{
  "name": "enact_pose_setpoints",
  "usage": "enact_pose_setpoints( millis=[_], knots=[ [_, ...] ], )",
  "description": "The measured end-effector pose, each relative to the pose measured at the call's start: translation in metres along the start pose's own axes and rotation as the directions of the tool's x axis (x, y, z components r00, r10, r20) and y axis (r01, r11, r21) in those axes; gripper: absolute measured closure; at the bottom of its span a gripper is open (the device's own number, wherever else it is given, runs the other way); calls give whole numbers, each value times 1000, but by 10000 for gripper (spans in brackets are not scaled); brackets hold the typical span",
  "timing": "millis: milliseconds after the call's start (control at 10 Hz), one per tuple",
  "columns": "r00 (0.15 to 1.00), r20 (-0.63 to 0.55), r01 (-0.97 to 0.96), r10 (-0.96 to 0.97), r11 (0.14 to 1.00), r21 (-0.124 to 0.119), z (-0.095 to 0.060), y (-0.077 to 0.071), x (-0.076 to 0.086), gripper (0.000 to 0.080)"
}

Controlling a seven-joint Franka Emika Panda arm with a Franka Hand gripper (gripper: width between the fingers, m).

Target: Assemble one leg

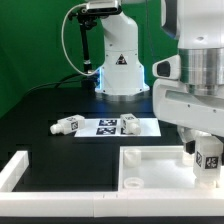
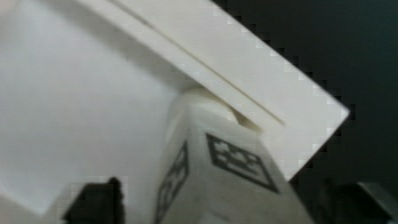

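Note:
My gripper (image 1: 207,160) hangs over the right corner of the large white square panel (image 1: 150,165). A stubby white leg (image 1: 209,157) with a square tag stands upright there between my fingers. In the wrist view the leg (image 2: 217,160) runs down to the panel (image 2: 89,100) near its corner edge. The dark fingers (image 2: 98,202) stand on either side of the leg, with a narrow gap showing on each side, so the gripper (image 2: 228,208) looks open around it. Another leg (image 1: 68,126) lies on the table at the exterior view's left.
The marker board (image 1: 140,127) lies mid-table, with another small white part (image 1: 128,122) on it. The robot base (image 1: 122,60) stands behind it. A white L-shaped rail (image 1: 14,172) runs along the front left, and the black table (image 1: 60,100) is around them.

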State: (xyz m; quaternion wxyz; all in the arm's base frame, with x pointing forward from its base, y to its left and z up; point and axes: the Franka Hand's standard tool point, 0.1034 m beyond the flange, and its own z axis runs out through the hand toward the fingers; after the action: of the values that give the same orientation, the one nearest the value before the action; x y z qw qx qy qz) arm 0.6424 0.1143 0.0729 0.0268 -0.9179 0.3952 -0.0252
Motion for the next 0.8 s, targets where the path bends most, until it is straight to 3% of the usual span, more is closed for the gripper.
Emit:
enact_pose_setpoints(
  millis=[100, 400, 500, 600, 700, 800],
  knots=[
    [992, 21, 122, -121, 993, -11, -2, -4, -3, 185],
    [949, 16, 314, -314, 949, -6, 0, -5, -5, 157],
    [900, 12, 436, -436, 900, -11, -1, -4, -4, 151],
    [778, 7, 629, -629, 777, -24, -1, -2, 0, 150],
    [746, 2, 666, -666, 745, -22, -1, -2, 3, 150],
    [772, 1, 636, -636, 772, -24, -1, -2, 2, 192]
  ],
)
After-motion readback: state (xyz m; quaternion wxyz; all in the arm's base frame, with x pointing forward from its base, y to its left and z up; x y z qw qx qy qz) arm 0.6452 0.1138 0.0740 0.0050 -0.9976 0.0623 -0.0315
